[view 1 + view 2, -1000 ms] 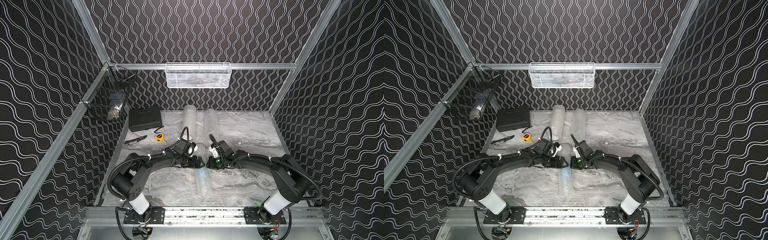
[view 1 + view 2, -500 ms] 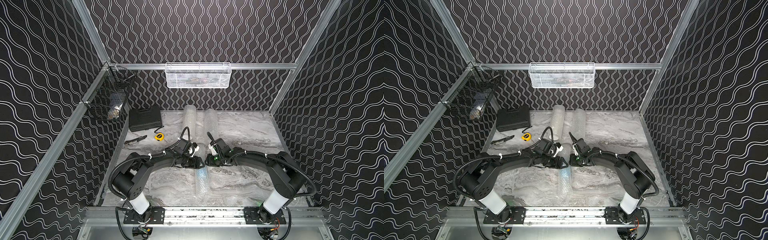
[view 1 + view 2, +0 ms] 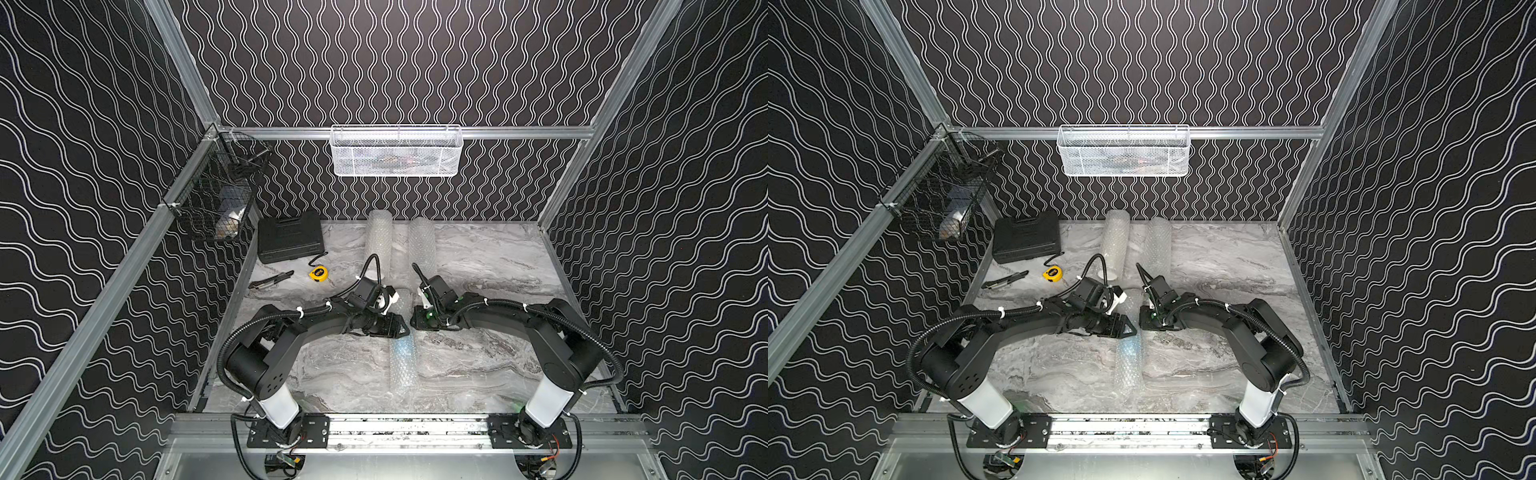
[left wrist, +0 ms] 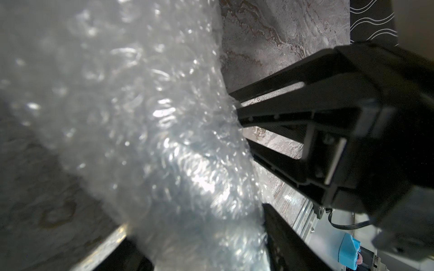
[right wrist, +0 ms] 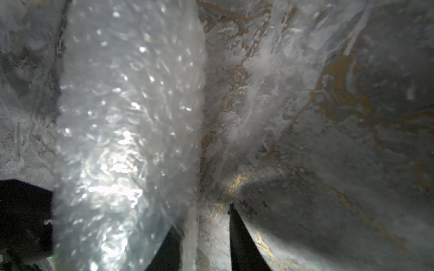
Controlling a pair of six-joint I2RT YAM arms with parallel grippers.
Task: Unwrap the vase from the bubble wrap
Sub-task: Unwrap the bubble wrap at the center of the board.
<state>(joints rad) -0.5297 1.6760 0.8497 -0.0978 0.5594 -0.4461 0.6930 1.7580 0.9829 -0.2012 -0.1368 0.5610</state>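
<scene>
The bubble wrap roll (image 3: 402,357) lies mid-table (image 3: 498,266), long axis front to back, same spot as a second ago. A bluish tint shows through it. Your right gripper (image 3: 414,322) has slid in toward the roll since then, elbow pulled in too. Its jaws stand apart: one of the fingers (image 5: 239,239) is over bare table, the other at the roll's side. Your left gripper (image 3: 403,329) has barely moved, jaws open around the roll. Two more wrap rolls (image 3: 379,239) at the back wall, unmoved.

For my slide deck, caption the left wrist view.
Left gripper open around the bubble wrap, right gripper open beside it.
</scene>
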